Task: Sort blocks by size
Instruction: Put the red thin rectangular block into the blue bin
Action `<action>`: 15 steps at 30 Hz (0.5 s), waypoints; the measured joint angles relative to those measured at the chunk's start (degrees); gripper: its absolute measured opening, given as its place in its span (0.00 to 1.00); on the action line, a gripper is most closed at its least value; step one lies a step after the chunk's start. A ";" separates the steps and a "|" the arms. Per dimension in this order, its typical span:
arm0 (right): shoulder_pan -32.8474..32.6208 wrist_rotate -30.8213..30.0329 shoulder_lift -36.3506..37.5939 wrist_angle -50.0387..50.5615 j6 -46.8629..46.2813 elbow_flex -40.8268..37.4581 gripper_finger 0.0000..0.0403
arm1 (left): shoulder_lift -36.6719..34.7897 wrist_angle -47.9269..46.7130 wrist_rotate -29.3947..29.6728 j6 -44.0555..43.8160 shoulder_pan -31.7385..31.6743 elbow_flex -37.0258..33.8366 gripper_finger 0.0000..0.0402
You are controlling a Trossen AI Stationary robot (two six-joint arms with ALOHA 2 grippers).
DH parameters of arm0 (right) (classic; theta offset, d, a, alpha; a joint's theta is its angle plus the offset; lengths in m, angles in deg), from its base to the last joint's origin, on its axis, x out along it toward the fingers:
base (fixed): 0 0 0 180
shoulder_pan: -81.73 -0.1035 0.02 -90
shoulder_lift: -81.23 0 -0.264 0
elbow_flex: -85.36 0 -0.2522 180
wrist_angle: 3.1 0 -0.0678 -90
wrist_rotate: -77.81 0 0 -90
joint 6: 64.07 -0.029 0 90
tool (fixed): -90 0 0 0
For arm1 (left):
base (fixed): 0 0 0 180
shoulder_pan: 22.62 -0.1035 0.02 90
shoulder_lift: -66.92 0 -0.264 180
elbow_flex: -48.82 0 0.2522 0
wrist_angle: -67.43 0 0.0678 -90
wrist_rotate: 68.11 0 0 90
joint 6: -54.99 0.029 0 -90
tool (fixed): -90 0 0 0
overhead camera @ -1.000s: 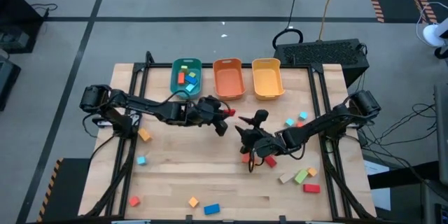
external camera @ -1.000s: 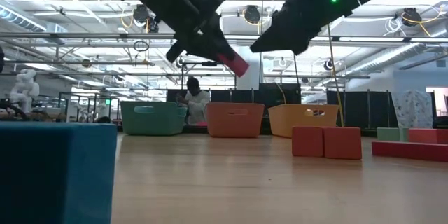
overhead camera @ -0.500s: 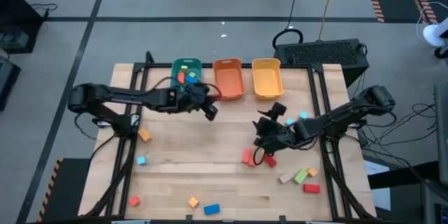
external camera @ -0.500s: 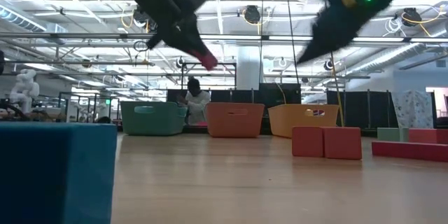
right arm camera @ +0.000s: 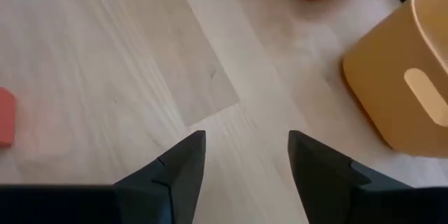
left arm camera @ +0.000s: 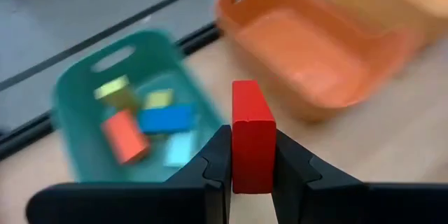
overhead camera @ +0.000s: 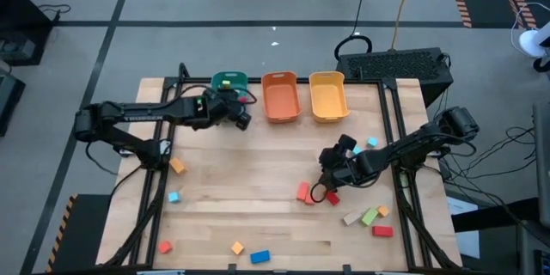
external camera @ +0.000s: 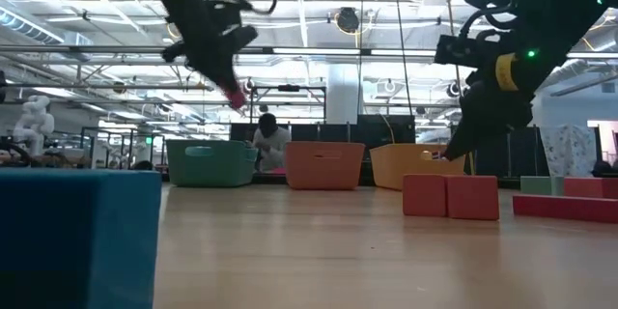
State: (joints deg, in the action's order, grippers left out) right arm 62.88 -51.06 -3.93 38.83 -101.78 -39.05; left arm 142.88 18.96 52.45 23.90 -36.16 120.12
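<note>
Left gripper [left arm camera: 253, 175]: clenched on a red block [left arm camera: 252, 134], fingers pressed flat on its two broad faces; the block stands upright between them with its upper half clear.
Where: in the high view the left gripper [overhead camera: 238, 113] hangs beside the teal bin [overhead camera: 225, 79], near the orange bin [overhead camera: 281, 99].
Teal bin contents: the left wrist view shows several blocks already inside, red, blue and yellow among them.
Right gripper [right arm camera: 245, 157]: released, fingers spread and holding nothing, above bare table near the yellow bin [right arm camera: 399, 77].
Loose blocks: a red pair [overhead camera: 306, 193] lies just beside the right gripper [overhead camera: 331, 161]; others are scattered toward the table's near edge and right side.
Handling: the blocks look like painted wood, so probably light, stiff and not fragile; smooth paint may slip a little.
Grip: best taken across two flat parallel faces, near the middle, as here; a bar likely sits steadier gripped across its narrow width.
</note>
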 joint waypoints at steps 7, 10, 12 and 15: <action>0.00 1.73 0.00 -0.56 -0.66 0.02 0.46 | 1.55 0.44 -0.43 1.69 -8.95 0.04 0.15; 0.00 3.03 0.00 -0.61 -0.68 0.02 0.46 | 3.10 0.14 -2.17 2.92 -12.42 -0.05 0.15; 0.00 3.27 -0.02 -0.72 -0.68 0.02 0.46 | 4.80 2.15 -2.85 4.64 -14.37 0.02 0.15; 0.00 3.25 -0.02 -1.02 -0.68 0.02 0.46 | 8.18 2.52 -3.00 6.23 -16.52 0.01 0.15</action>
State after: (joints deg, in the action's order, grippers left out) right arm 62.88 -47.81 -3.96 37.81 -102.46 -39.03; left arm 151.06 21.47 49.44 30.13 -52.68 120.14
